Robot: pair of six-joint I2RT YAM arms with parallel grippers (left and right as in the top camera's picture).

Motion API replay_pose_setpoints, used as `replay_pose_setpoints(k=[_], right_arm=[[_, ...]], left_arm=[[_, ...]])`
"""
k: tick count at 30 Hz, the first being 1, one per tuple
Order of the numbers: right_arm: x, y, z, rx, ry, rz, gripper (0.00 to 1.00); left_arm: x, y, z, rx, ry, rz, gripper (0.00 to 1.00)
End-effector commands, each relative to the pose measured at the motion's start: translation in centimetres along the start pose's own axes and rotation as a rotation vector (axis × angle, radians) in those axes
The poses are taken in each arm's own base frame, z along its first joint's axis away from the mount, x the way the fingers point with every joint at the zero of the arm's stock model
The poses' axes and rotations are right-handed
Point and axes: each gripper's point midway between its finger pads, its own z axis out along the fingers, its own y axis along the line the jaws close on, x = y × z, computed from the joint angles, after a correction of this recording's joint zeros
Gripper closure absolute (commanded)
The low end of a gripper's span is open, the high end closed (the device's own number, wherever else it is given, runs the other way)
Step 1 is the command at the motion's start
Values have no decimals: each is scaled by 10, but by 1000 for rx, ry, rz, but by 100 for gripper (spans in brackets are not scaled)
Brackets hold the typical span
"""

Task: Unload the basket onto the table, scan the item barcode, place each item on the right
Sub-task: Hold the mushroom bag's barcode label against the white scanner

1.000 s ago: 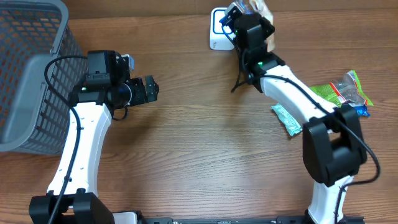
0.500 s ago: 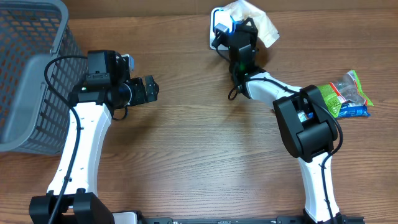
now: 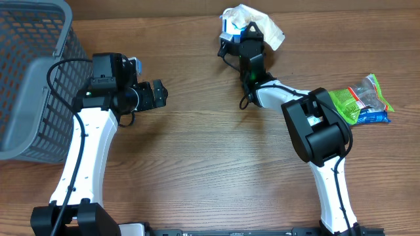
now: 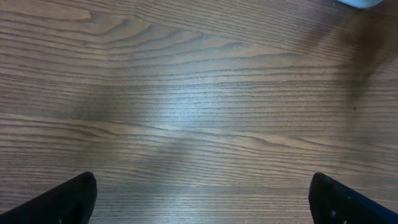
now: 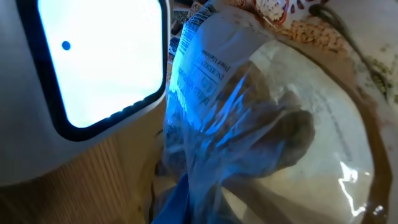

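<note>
One crinkly clear bag [image 5: 249,124] pinched in right hand [image 3: 245,33], glossy scanner [image 5: 93,62], left hand [image 3: 158,94] wide

- My right gripper [image 3: 244,31] has carried the clear bag [image 3: 261,19] to the left. A second ago the bag hung off the scanner's right side. Now it lies over the scanner [image 3: 226,29] and hides most of its white body.
- The bag has turned as well. It now spreads broad and crumpled, where I earlier saw only a narrow edge of it.
- My right arm [image 3: 315,128] has folded in, and its dark elbow has swung left, away from the table's right side.
- That swing has uncovered more of the green packet [image 3: 342,105].
</note>
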Motion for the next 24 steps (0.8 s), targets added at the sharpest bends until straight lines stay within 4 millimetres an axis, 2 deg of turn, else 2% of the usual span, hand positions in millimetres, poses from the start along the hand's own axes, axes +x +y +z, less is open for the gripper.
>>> replay_pose_setpoints(k=[1, 5, 10, 17, 19, 21, 24], right_arm=[[5, -13, 5, 32, -2, 25, 96], [16, -13, 9, 32, 16, 57, 96], [17, -16, 10, 42, 17, 97, 96], [13, -57, 10, 170, -11, 183, 96], [8, -62, 10, 178, -39, 185, 96], [2, -54, 11, 144, -70, 165, 96], [3, -38, 14, 82, -63, 133, 96]], left_arm=[[-7, -6, -4, 15, -19, 33, 0], [-7, -6, -4, 15, -19, 33, 0], [-7, -6, -4, 15, -19, 33, 0], [-7, -6, -4, 15, -19, 33, 0], [-7, -6, -4, 15, -19, 33, 0], [-7, -6, -4, 15, -19, 33, 0], [-7, -6, -4, 15, -19, 33, 0]])
